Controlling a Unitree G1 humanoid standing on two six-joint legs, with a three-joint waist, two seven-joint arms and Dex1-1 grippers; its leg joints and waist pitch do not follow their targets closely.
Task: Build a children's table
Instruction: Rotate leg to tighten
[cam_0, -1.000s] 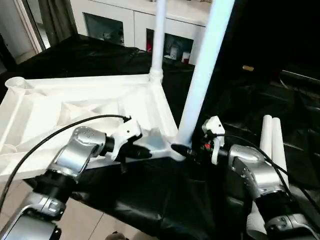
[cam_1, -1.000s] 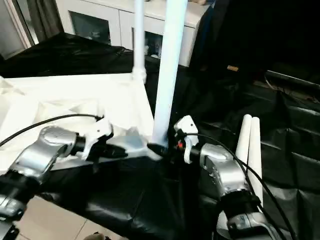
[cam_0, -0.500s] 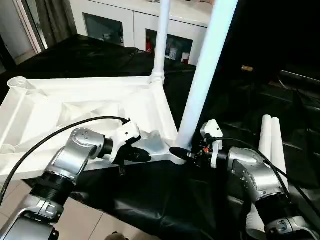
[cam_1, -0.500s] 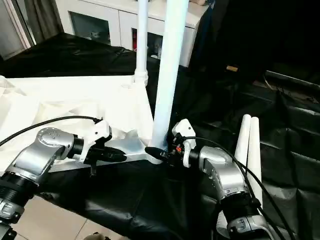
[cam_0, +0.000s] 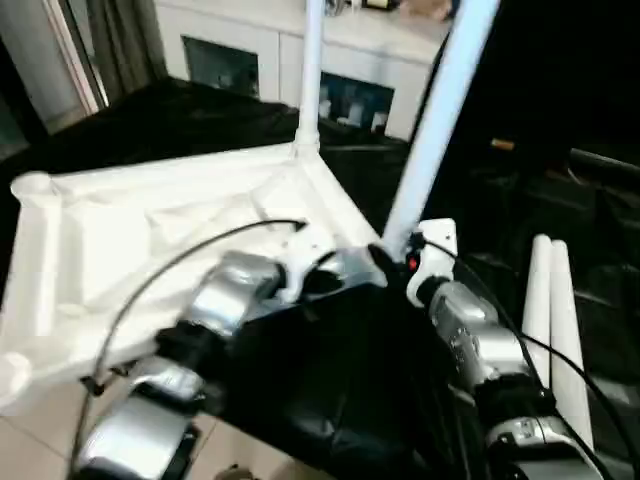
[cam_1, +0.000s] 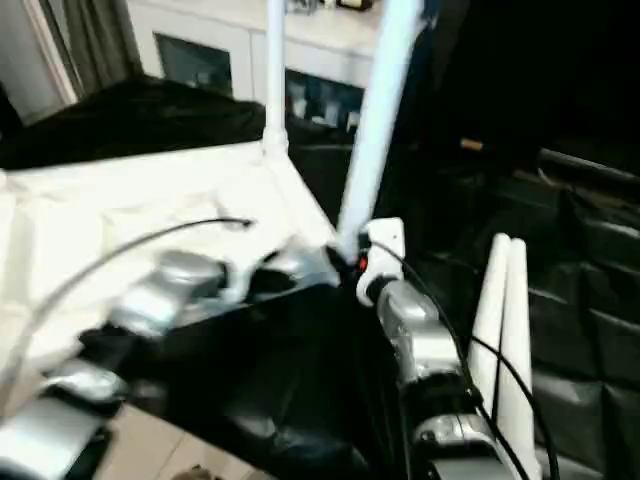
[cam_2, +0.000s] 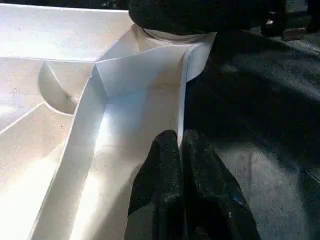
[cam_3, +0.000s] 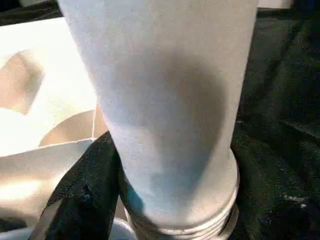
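A: Any brand, label or writing on the parts?

B: None that I can read. The table top (cam_0: 150, 215) is plain white plastic, lying ribbed side up on the black cloth (cam_0: 330, 400), and no marking shows on the leg (cam_3: 165, 100) in the right wrist view.

A: Where do the pieces sit?

B: In the head view the top spreads from centre toward nine o'clock. One leg (cam_0: 310, 75) stands in its far corner socket at about twelve o'clock. A second, tilted leg (cam_0: 440, 110) rises from the near corner at centre toward one o'clock. Two loose legs (cam_0: 548, 320) lie side by side on the cloth at about four o'clock.

A: The grippers?

B: The left gripper (cam_2: 179, 150) has its black fingers pressed together, clenched on the thin edge wall of the top just short of the near corner socket. The right gripper (cam_0: 385, 262) is at the foot of the tilted leg; one dark finger (cam_3: 85, 190) lies against the leg's base, but I cannot tell whether it is grasping.
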